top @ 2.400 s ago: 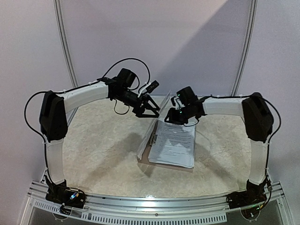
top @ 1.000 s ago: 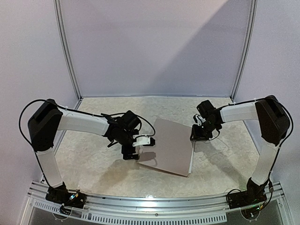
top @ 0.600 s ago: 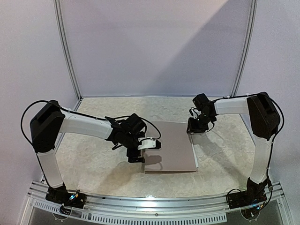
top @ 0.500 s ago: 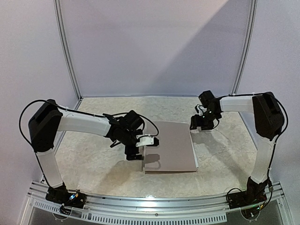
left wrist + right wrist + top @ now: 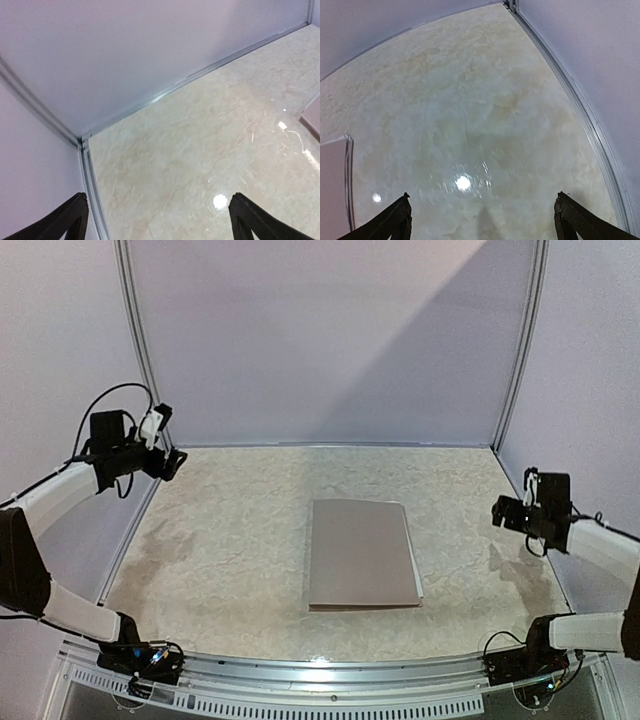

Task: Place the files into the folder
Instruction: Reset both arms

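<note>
At the middle of the worktop (image 5: pixel 220 570) lay the folder (image 5: pixel 362 552), closed and flat, its tan cover facing up and its long sides running from near to far. A pale strip (image 5: pixel 413 562) ran down its right-hand edge. I could not tell whether that was the edge of the files or of the lower leaf, and no printed sheet showed anywhere else.

Both of my arms stood well apart from the folder, neither touching it. My left arm (image 5: pixel 55 490) was lifted toward the far left corner, close to the lilac wall (image 5: pixel 330 340). From the left wrist, the left jaws were spread wide, the two dark fingertips (image 5: pixel 70 216) sitting at the bottom corners of the view with only cream marbled worktop between them. A corner of the folder (image 5: pixel 314 119) just showed at the right edge there.

My right arm (image 5: pixel 590 535) was out by the right side of the worktop, near the metal strip (image 5: pixel 580 115) at the foot of the wall. The right jaws were released as well, fingertips (image 5: pixel 395 218) far apart and nothing grasped, with the folder's edge (image 5: pixel 332 185) at the far left of that view. Bright spots of glare lay on the shiny surface.
</note>
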`<state>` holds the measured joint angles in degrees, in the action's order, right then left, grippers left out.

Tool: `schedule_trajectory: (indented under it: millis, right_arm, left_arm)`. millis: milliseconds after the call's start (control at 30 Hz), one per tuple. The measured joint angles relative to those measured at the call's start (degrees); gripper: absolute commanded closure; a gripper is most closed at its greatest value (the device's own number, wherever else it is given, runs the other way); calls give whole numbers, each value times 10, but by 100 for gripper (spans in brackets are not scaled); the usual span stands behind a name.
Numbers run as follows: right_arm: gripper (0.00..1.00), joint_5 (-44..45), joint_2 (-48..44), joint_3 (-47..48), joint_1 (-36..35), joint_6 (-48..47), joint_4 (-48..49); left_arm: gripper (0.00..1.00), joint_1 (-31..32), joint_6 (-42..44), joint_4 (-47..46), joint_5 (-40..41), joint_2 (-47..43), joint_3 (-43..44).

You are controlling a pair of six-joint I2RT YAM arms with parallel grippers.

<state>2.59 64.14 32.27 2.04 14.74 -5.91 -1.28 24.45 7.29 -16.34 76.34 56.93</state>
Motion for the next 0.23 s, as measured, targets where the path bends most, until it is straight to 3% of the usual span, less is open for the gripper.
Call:
schedule_trajectory:
  millis: [67, 233]
  right_arm:
    - [1, 18, -53, -83, -2, 9, 36]
    - [1, 60, -171, -239, -2, 49, 121]
  left_arm:
    - [0, -30, -32, -39, 7, -18, -59]
    - [1, -34, -127, -170, 68, -22, -225]
